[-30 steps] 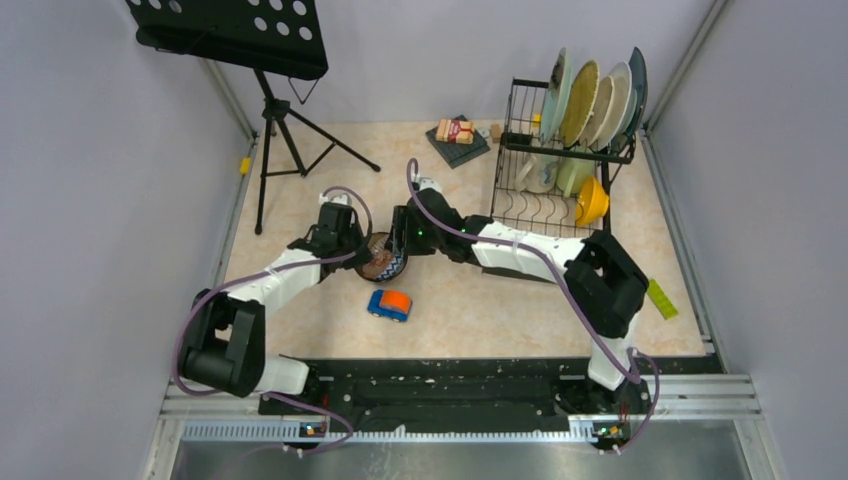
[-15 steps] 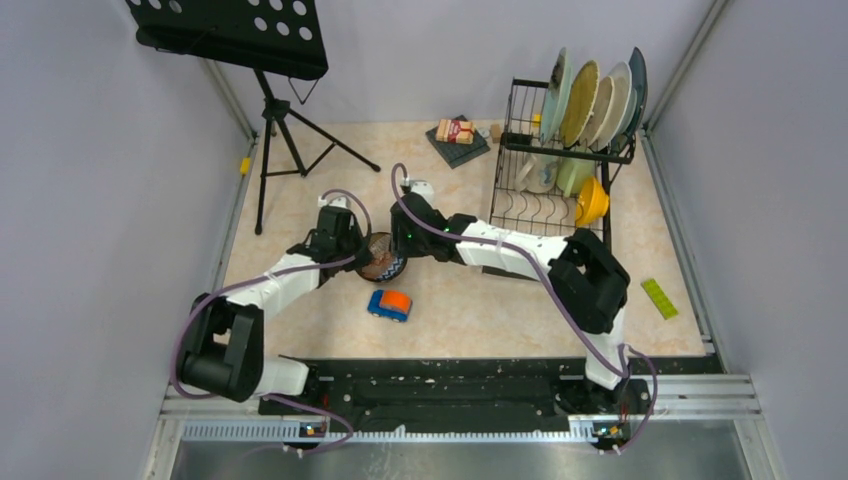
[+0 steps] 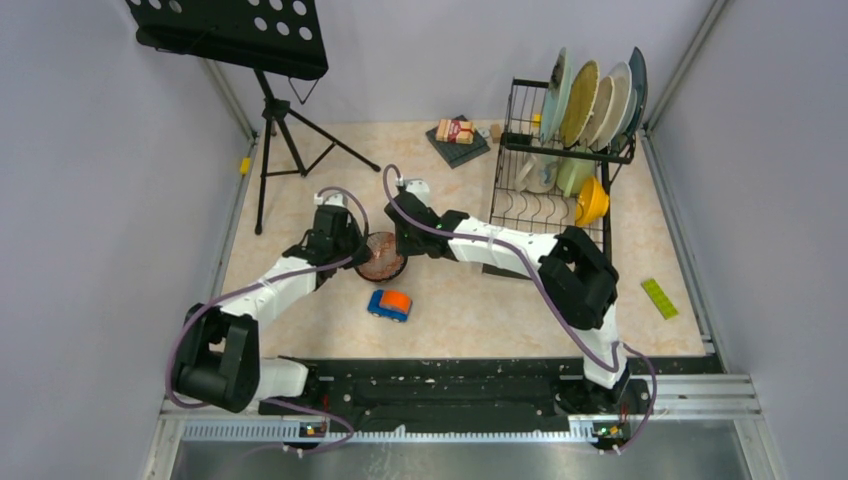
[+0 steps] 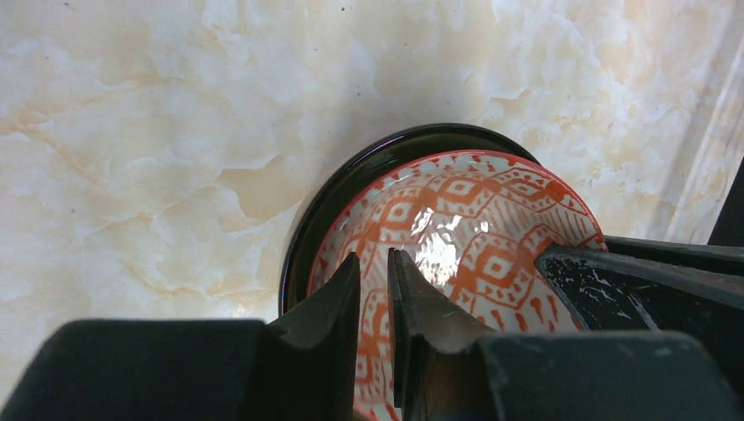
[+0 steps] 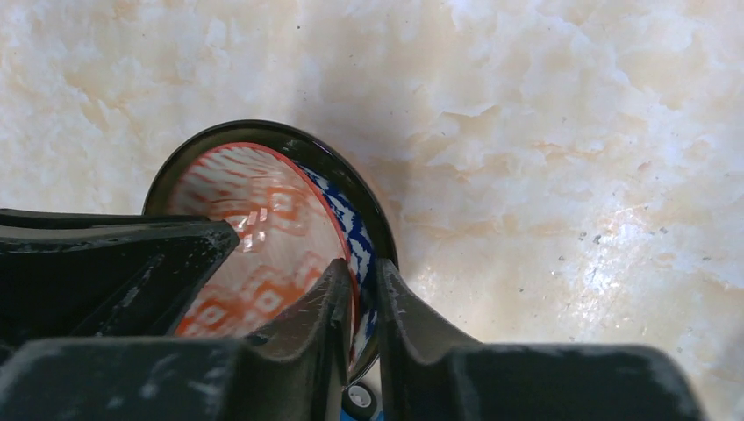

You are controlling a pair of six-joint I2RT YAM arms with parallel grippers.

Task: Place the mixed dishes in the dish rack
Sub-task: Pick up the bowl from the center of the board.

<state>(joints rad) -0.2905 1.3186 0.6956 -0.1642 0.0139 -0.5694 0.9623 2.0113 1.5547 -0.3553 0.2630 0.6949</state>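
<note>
**A:** Where's the bowl that isn't racked?

**B:** The small bowl with the orange-and-white diamond pattern inside and blue-and-white outside (image 3: 381, 256) is left of the worktop's (image 3: 480, 300) centre, between the two arms. The small blue-and-orange toy car (image 3: 389, 304) sits just beside it, towards the near edge.

**A:** And the left pincer (image 4: 373, 256)?

**B:** Clenched on the bowl's wall from the left. Its fingers stand a narrow slit apart, with the patterned surface showing between them.

**A:** The right pincer (image 5: 361, 263)?

**B:** Clamped on the opposite rim, with one finger against the orange inside and the other against the blue outside.

**A:** Is the bowl resting on the worktop or lifted?

**B:** I can't tell from these views.

**A:** And the rack?

**B:** The large black wire dish rack (image 3: 566, 149) is in the far right corner, well apart from the bowl. Round plates in cream, yellowish and mint green (image 3: 585, 100) stand upright in its upper tier, with the dark teal square plate (image 3: 637, 85) at the right end. The orange-yellow dark-rimmed bowl (image 3: 592, 202) lies on its side at the lower level's right.
</note>
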